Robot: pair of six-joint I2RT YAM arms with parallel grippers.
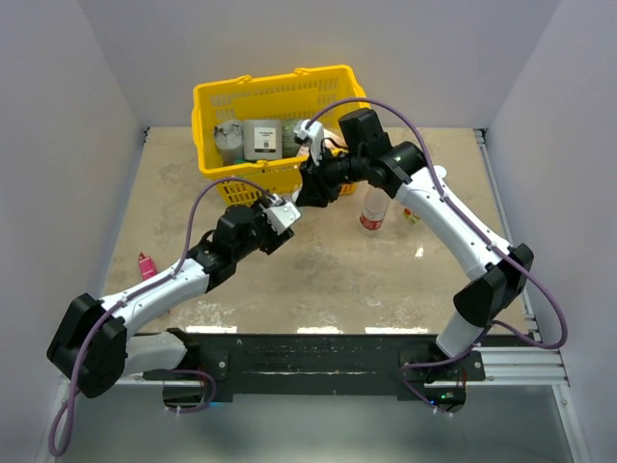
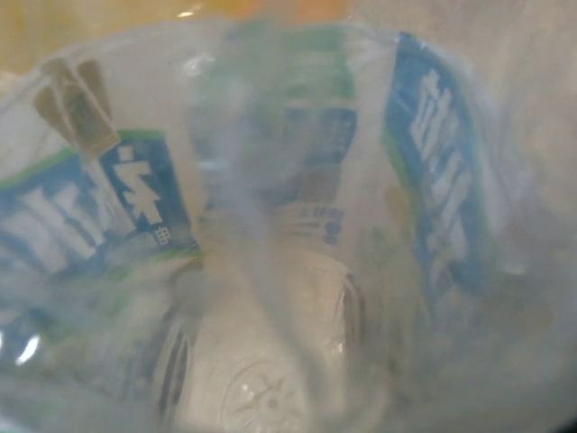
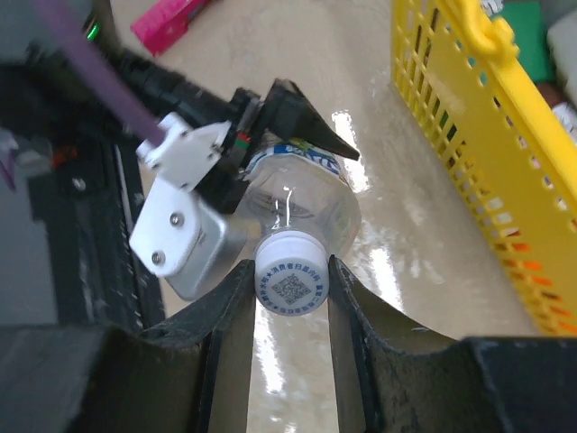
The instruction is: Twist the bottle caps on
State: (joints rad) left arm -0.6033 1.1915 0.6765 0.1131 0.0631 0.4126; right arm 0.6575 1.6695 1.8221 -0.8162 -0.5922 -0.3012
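Two arms meet just beside the yellow basket (image 3: 469,117) wall. The left gripper (image 3: 278,149) clamps the short blue-labelled bottle (image 3: 311,203), and the right gripper (image 3: 290,264) pinches the white cap (image 3: 291,287) on its neck. The slim red-labelled bottle (image 1: 373,209) stands near on the right. Tabletop (image 1: 318,280) stretches toward the arm bases.

The desk (image 1: 337,280) is free on the near side, between the arms. The yellow basket (image 1: 217,106) closes the far side; just before it, the left pincer (image 1: 292,204) on the short bottle (image 3: 302,194) and the right pincer (image 3: 291,271) on its white cap (image 3: 290,285) block the passage. A slim bottle (image 1: 373,208) stands just right of them
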